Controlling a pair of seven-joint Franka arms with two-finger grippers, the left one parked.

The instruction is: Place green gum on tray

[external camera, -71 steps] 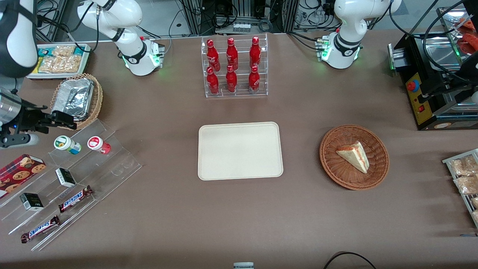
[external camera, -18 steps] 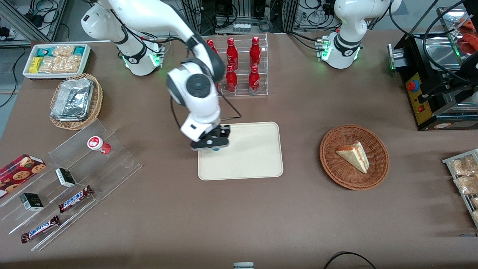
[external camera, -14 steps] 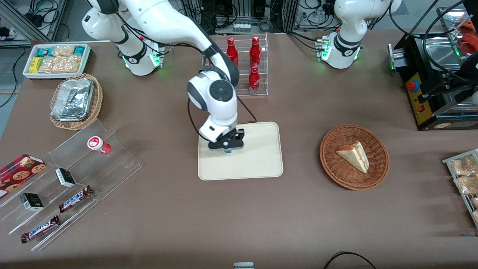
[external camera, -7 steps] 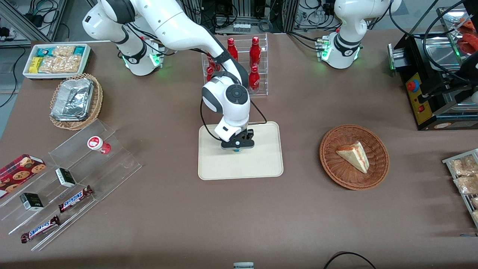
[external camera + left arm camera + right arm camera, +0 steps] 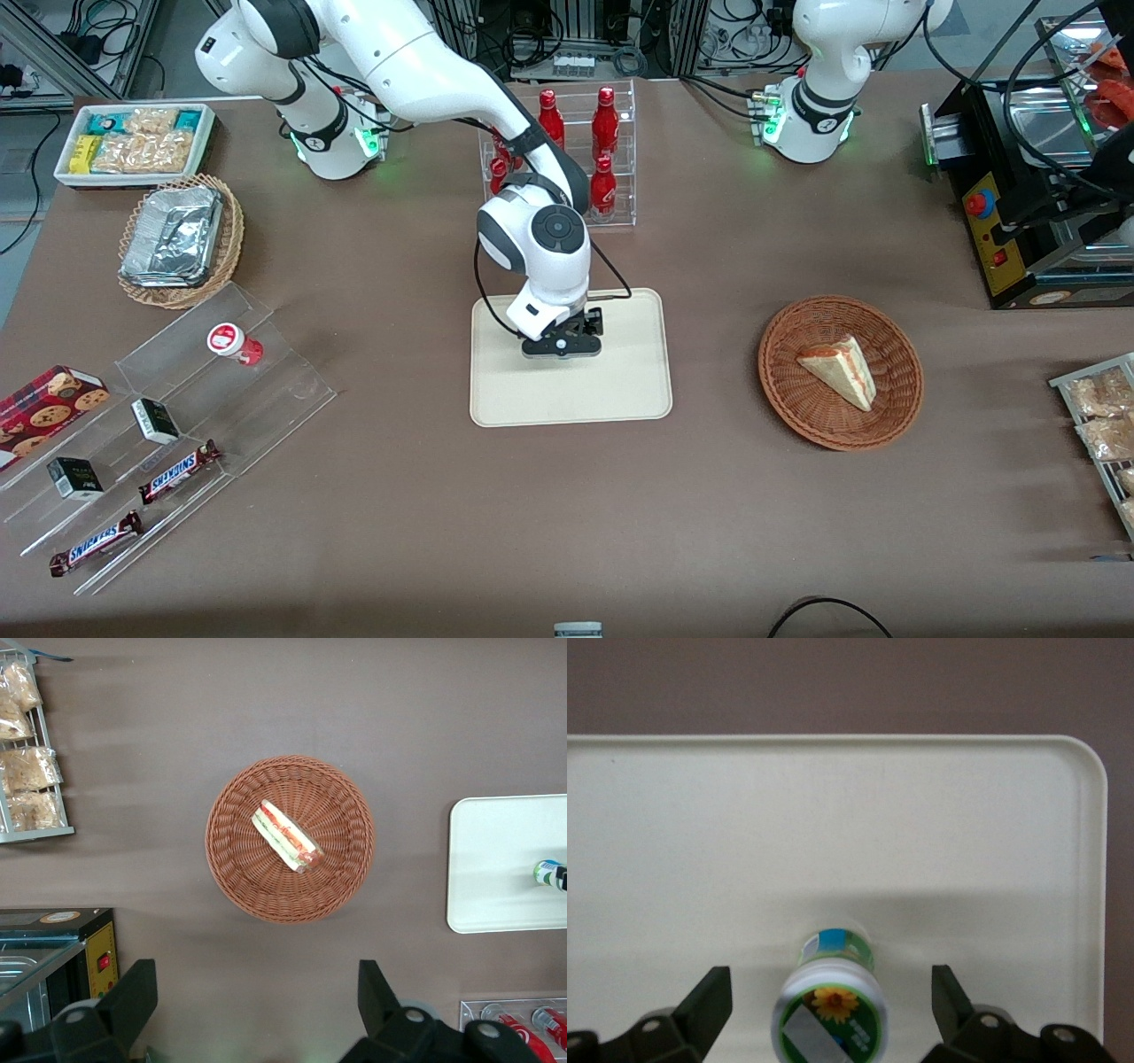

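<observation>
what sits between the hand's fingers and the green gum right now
Nothing: in the right wrist view the open hand straddles the green gum, with only bare tray showing between each finger and the bottle.

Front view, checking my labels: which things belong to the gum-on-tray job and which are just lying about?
Job: gum, standing on the tray; hand, open, low over the tray around the gum.

Lying about: red gum, cola bottles, basket holding a sandwich, Snickers bars.

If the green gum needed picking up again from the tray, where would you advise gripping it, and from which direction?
Grip the green gum just under its white lid, coming straight down. It stands upright on the tray, a narrow cylinder between the open gripper fingers, which are clear of its sides, so they should close squarely across it.
</observation>
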